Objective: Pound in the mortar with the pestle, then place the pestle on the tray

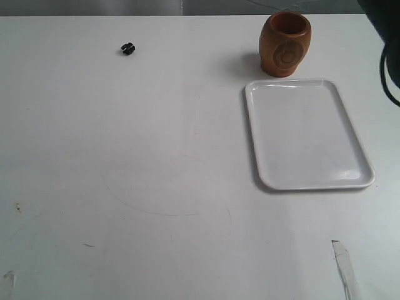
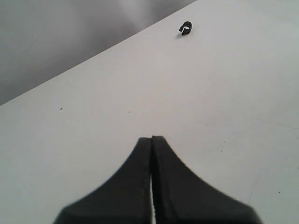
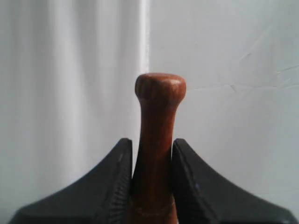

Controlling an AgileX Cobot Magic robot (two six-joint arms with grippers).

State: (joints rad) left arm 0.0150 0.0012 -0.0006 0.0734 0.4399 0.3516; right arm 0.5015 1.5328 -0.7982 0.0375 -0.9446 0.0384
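The light brown wooden mortar stands upright at the back of the table, just behind the white tray, which lies flat with nothing in it. The reddish-brown pestle shows only in the right wrist view, its knobbed narrow end pointing away from the camera. My right gripper is shut on its shaft, facing a pale wall. In the exterior view only a dark bit of the right arm shows at the top right corner. My left gripper is shut and empty above bare table.
A tiny black clip lies at the back left of the table, also visible as the black clip in the left wrist view. A strip of clear tape sticks to the table near the front right.
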